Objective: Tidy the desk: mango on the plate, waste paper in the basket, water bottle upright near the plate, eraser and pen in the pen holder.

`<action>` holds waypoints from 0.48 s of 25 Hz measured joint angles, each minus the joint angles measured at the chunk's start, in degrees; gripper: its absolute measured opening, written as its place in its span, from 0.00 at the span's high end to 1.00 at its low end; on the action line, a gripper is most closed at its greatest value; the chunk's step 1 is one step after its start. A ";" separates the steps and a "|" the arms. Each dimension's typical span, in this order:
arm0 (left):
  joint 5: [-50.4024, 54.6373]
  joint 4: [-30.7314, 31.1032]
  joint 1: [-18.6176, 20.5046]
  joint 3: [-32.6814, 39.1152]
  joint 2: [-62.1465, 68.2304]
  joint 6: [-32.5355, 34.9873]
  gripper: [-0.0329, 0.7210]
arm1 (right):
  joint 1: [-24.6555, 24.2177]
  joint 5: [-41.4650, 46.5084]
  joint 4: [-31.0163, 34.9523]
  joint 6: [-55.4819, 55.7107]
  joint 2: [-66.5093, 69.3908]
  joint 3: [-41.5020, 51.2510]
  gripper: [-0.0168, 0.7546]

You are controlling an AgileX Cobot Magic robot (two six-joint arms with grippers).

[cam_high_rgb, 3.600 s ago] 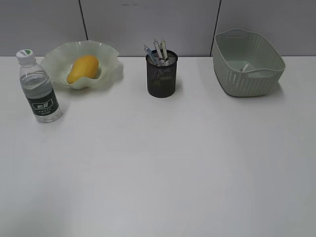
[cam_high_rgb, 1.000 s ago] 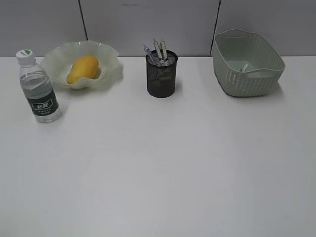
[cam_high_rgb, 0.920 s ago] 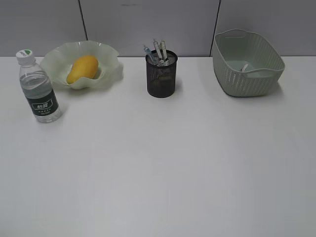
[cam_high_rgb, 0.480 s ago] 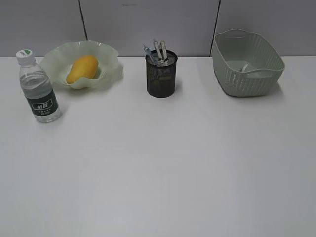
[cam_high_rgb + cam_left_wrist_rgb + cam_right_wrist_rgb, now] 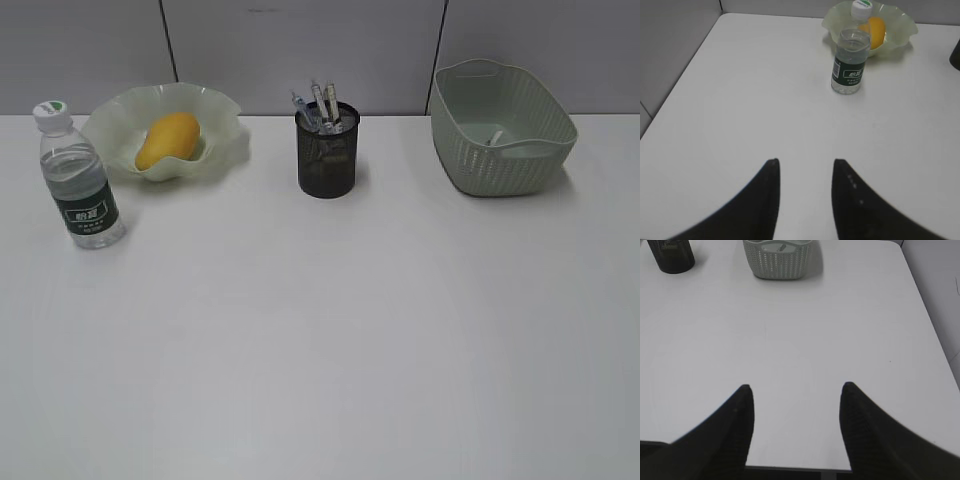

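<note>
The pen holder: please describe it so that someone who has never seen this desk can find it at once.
Look along the far edge of the white desk, by the grey wall. Between the ruffled green plate on the left and the pale green basket on the right stands the pen holder. It is the only black thing there: a wire-mesh cup with pens sticking out.

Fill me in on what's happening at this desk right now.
Nothing is being handled. Both arms are pulled back: the left gripper and right gripper hang over bare desk, jaws apart and empty. The mango lies on the plate, the water bottle stands upright beside it, pens stick out of the pen holder, and a white scrap lies in the basket.
</note>
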 joint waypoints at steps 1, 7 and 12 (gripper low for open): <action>0.00 0.00 0.00 0.00 0.00 0.00 0.60 | 0.00 0.00 0.04 0.00 0.00 0.00 0.40; 0.00 0.00 0.00 0.00 0.00 0.00 0.60 | 0.00 0.00 0.21 0.00 0.00 0.00 0.40; 0.00 0.00 0.00 0.00 0.00 0.00 0.60 | 0.00 0.00 0.21 0.00 0.00 0.00 0.41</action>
